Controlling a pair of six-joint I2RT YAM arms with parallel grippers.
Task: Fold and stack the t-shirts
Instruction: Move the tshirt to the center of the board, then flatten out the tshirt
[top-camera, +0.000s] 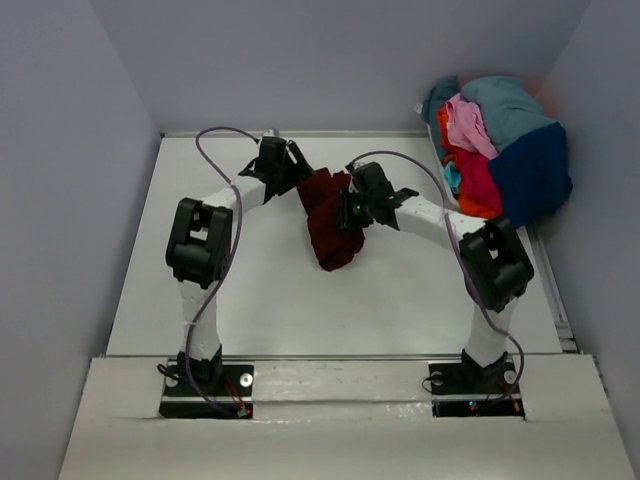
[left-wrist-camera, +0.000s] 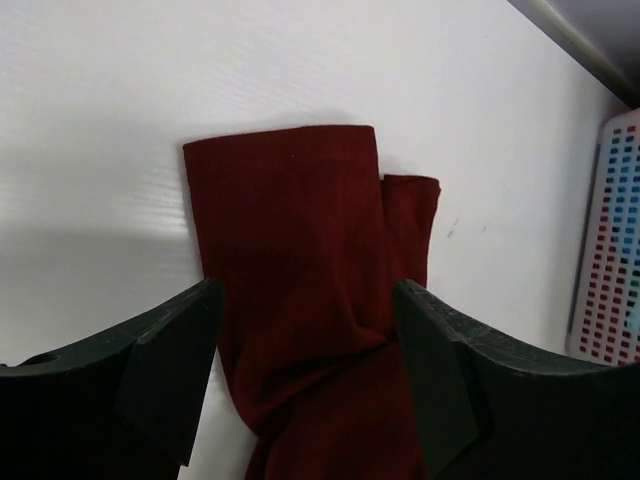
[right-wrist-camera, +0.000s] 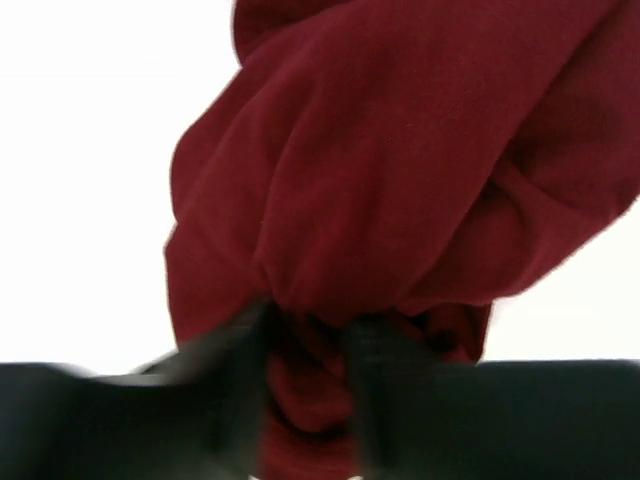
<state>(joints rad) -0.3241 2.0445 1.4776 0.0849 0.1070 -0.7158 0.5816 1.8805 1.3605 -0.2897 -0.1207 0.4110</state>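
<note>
**A:** Maroon shirt (top-camera: 330, 225) lay bunched on the worktop (top-camera: 400, 310), between both arms. How should the spreading have gone?

**B:** Right end effector (right-wrist-camera: 310, 345) had pinched a wad of it. Left end effector (left-wrist-camera: 305, 330) stood open astride the cloth, gripping nothing. I'd judge the left needed a corner first, then both should draw apart, low and slow.

**A:** And around them?

**B:** Pale walls (top-camera: 80, 150) on three sides, white worktop, other shirts (top-camera: 500, 150) heaped at far right.

White arms (top-camera: 203, 325), black joints (top-camera: 198, 240), purple cables (top-camera: 222, 128)
</note>
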